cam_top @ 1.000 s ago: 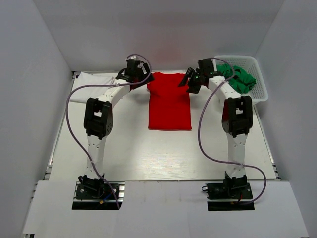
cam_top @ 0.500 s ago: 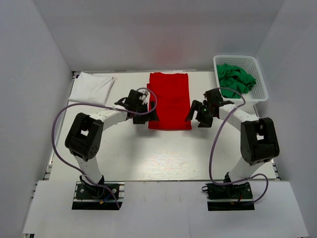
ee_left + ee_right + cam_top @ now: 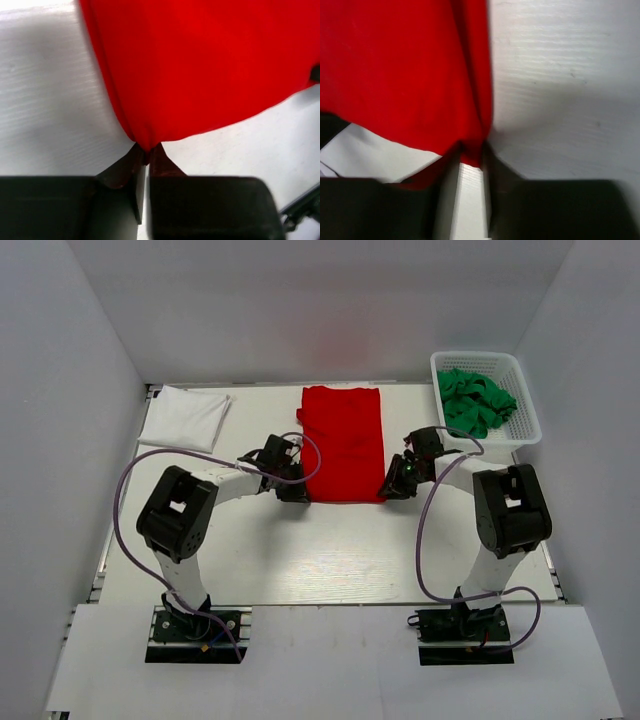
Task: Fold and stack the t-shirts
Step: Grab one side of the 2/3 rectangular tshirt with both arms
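A bright red t-shirt [image 3: 342, 440] lies as a long folded rectangle at the table's middle back. My left gripper [image 3: 296, 490] is shut on its near left corner, where red cloth [image 3: 200, 70] is pinched between the dark fingertips [image 3: 161, 161]. At the near right corner my right gripper [image 3: 392, 486] is shut on the shirt's edge [image 3: 400, 75]. A white t-shirt [image 3: 185, 417] lies folded at the back left. Green t-shirts [image 3: 474, 400] are heaped in the basket.
The white lattice basket [image 3: 524, 392] stands at the back right corner. White walls close in the table at the back and both sides. Purple cables loop from each arm over the table's near half.
Both arms swung from the shirt's far end back to its near corners. Each gripper dropped onto a corner and shut on the red cloth.
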Robot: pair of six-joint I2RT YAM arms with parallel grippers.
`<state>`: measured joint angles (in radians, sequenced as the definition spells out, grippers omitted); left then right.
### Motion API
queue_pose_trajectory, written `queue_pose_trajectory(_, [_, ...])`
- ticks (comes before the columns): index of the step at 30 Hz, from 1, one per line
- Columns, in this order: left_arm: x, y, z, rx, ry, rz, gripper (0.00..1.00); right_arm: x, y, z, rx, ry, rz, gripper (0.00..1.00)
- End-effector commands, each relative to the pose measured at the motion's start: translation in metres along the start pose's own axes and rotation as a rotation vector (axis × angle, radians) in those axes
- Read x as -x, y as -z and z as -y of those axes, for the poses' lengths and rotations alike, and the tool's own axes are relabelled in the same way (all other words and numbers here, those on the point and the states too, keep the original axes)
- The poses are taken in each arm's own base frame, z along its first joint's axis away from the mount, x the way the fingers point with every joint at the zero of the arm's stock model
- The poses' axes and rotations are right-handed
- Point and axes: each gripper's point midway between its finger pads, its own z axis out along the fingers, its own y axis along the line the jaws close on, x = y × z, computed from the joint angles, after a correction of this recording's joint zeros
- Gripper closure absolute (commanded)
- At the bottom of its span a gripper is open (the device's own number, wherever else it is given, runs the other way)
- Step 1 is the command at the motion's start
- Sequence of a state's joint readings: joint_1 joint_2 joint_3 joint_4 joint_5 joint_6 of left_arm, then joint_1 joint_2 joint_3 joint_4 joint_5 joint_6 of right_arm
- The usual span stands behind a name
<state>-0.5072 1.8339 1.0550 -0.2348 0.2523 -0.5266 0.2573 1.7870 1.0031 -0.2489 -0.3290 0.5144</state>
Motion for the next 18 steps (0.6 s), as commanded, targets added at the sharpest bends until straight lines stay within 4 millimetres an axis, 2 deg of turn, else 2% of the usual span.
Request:
queue_pose_trajectory(1, [-0.006,-0.005,-0.005,0.016,0.008,0.006,0.90,-0.013,-0.009,-0.003,0.044,-0.004,-0.037,0.81])
queue_pose_trajectory(2, [-0.007,-0.005,-0.004,0.008,0.008,0.001,0.99,-0.015,-0.008,-0.006,0.052,-0.013,-0.041,0.91])
queue_pose_trajectory(3, [-0.008,-0.004,0.000,0.005,0.001,-0.003,1.00,-0.019,-0.006,-0.007,0.063,-0.014,-0.046,1.00])
queue_pose_trajectory(5, [-0.008,0.000,0.010,-0.028,-0.011,-0.004,1.00,-0.024,0.001,-0.009,0.066,-0.010,-0.047,1.00])
queue_pose_trajectory(7, [-0.017,0.011,0.008,-0.019,-0.006,-0.019,1.00,-0.029,0.014,-0.013,0.070,0.010,-0.040,1.00])
queue_pose_trajectory(8, [-0.015,0.026,0.017,-0.029,-0.015,0.011,1.00,-0.033,0.018,-0.014,0.068,0.017,-0.044,1.00])
queue_pose_trajectory(9, [-0.026,0.032,0.015,-0.012,0.003,0.004,1.00,-0.033,0.032,-0.020,0.085,0.044,-0.021,1.00])
queue_pose_trajectory(10, [-0.029,0.041,0.015,-0.016,0.001,0.011,1.00,-0.038,0.036,-0.020,0.085,0.052,-0.029,1.00])
queue_pose_trajectory(11, [-0.037,0.049,0.020,-0.030,0.006,0.003,1.00,-0.046,0.039,-0.019,0.092,0.059,-0.045,1.00])
queue_pose_trajectory(12, [-0.037,0.067,0.031,-0.059,-0.015,0.031,1.00,-0.051,0.048,-0.021,0.096,0.080,-0.050,1.00])
queue_pose_trajectory(13, [-0.043,0.075,0.033,-0.070,-0.001,0.014,1.00,-0.057,0.057,-0.021,0.094,0.085,-0.059,1.00])
queue_pose_trajectory(14, [-0.059,0.084,0.032,-0.055,0.001,-0.037,1.00,-0.071,0.062,-0.019,0.096,0.085,-0.104,1.00])
queue_pose_trajectory(15, [-0.059,0.093,0.034,-0.053,0.001,-0.040,1.00,-0.073,0.071,-0.024,0.121,0.112,-0.095,1.00])
queue_pose_trajectory(16, [-0.060,0.109,0.045,-0.083,-0.015,-0.031,1.00,-0.077,0.078,-0.027,0.133,0.121,-0.089,1.00])
queue_pose_trajectory(17, [-0.067,0.122,0.050,-0.086,-0.016,-0.066,1.00,-0.092,0.090,-0.030,0.159,0.127,-0.140,1.00])
queue_pose_trajectory(18, [-0.067,0.131,0.055,-0.100,-0.028,-0.070,1.00,-0.094,0.096,-0.032,0.158,0.136,-0.140,1.00])
